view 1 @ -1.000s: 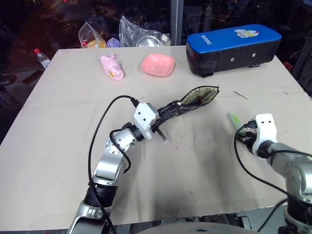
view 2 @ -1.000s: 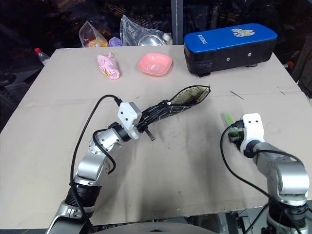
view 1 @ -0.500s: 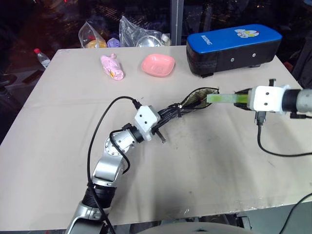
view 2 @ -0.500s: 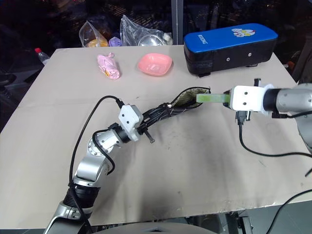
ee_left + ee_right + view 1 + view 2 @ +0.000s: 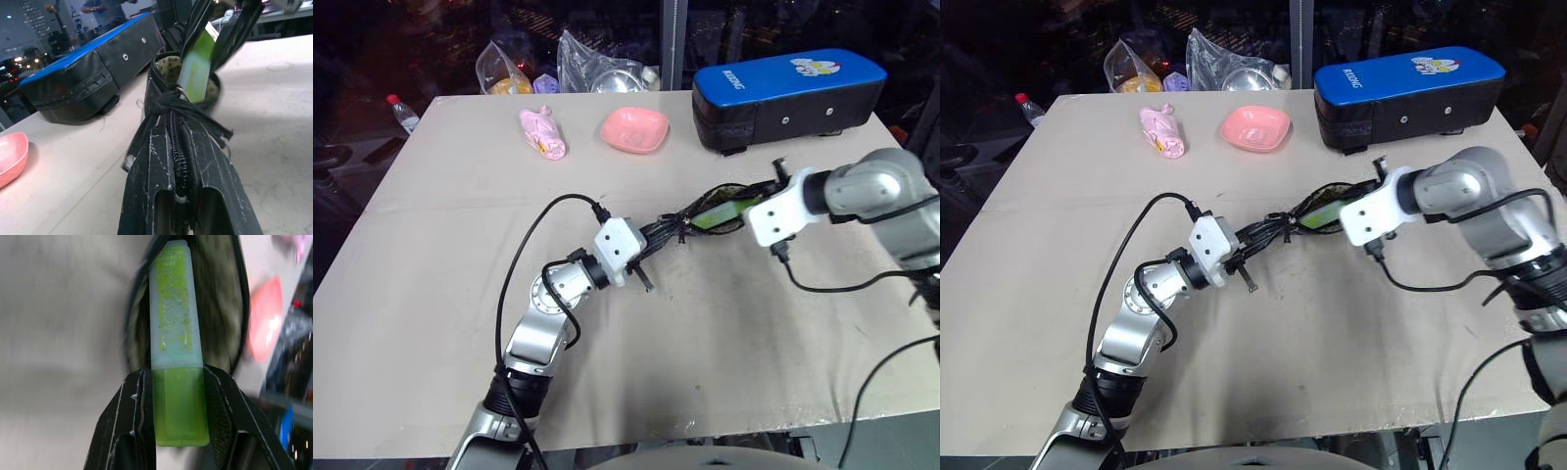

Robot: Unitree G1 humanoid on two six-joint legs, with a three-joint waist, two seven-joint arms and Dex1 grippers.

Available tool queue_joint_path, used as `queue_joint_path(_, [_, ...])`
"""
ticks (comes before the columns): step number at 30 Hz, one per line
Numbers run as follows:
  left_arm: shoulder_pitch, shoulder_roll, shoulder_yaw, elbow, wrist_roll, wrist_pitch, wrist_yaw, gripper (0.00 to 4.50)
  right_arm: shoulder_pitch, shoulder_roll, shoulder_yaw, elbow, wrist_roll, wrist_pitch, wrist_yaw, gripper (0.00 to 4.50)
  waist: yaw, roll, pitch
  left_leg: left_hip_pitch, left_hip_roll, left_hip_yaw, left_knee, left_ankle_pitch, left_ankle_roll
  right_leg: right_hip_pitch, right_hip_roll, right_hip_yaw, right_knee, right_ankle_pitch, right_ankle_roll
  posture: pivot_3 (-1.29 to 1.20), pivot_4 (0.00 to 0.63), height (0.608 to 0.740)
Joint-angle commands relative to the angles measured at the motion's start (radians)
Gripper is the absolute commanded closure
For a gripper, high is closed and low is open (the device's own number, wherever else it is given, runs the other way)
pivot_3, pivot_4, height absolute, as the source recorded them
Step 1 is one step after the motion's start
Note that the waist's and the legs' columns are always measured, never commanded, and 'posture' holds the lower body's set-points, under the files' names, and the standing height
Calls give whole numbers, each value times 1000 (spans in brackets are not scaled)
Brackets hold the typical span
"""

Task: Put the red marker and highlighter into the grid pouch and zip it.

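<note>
The right gripper [image 5: 178, 431] has carried the highlighter [image 5: 175, 333] to the pouch [image 5: 183, 142] mouth; the left gripper [image 5: 181, 215] stays clamped on the pouch.

Robot test bench in a dark lab-type room: cardboard-covered table [image 5: 431, 323], staged props such as a pink bowl [image 5: 635, 129] and plastic bags [image 5: 597, 74].
</note>
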Motion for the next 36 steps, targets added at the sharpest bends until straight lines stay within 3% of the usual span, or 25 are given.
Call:
queue_joint_path(1, [4, -9, 8, -52, -27, -3, 6, 4500, -44, 60, 9, -1, -19, -11, -16, 3748, 1, 0, 0, 0, 0, 0, 0, 0, 0, 0, 0, 0, 0, 0, 0, 0, 150, 740])
queue_joint_path(7, [11, -17, 12, -57, -33, 4, 17, 4500, -35, 129, -5, 99, -13, -53, -63, 3748, 3, 0, 0, -1, 0, 1, 1, 0, 0, 0, -1, -1, 0, 0, 0, 0, 150, 740])
queue_joint_path(11, [14, -23, 16, -58, -35, 10, 26, 4500, -45, 104, -29, 119, 6, -49, -39, 1844, 3, 0, 0, -1, 0, 3, 1, 0, 0, 0, -1, -1, 0, 0, 0, 0, 150, 740])
queue_joint_path(14, [15, -28, 22, -55, -41, 16, 36, 4500, -61, 68, -96, 83, 109, 26, 18, 348, 2, 0, 0, -1, 0, 3, 1, 0, 0, 0, -1, -1, 0, 0, 0, 0, 150, 740])
queue_joint_path(15, [14, -30, 23, -55, -43, 19, 39, 4500, -61, 60, -137, 43, 188, 119, 52, 33, 2, 0, 0, -1, 0, 3, 1, 0, 0, 0, -1, -1, 0, 0, 0, 0, 150, 740])
queue_joint_path(19, [17, -29, 27, -57, -56, 24, 35, 4500, -8, 29, -283, -189, 509, 605, 116, 33, 3, 0, 0, -1, 0, 0, 1, 0, 1, 0, -1, -1, 0, 1, -1, 0, 150, 740])
queue_joint_path(21, [17, -39, 34, -56, -74, 36, 40, 4500, 54, 38, -305, -300, 601, 739, 89, 33, 3, 0, 0, -1, 0, -2, 1, -2, 3, 1, -1, -1, 0, 1, -1, 0, 150, 740])
queue_joint_path(26, [0, -44, 49, -49, -84, 46, 47, 4500, 167, 139, -283, -452, 628, 846, -85, 33, -1, 0, 0, 0, 0, -4, 1, -2, 3, 2, -2, 0, 0, 1, -1, 0, 150, 740])
queue_joint_path(29, [-2, -45, 56, -47, -87, 51, 50, 4500, 219, 201, -275, -518, 667, 1013, -204, 33, 1, 0, -1, 0, 0, -5, 1, -2, 3, 2, -1, -1, 1, 1, -1, 0, 150, 740])
queue_joint_path(32, [-2, -45, 57, -43, -84, 48, 49, 4500, 237, 238, -319, -561, 807, 1232, -249, 33, 3, 0, -1, -1, 0, -5, 1, -2, 3, 2, -2, -1, 0, 1, -2, 0, 150, 740])
queue_joint_path(36, [2, -44, 56, -46, -82, 49, 49, 4500, 235, 320, -347, -538, 829, 1343, -401, 33, 2, 0, -1, -1, 0, -5, 1, -2, 3, 3, -2, -1, 0, 1, -2, 0, 150, 740])
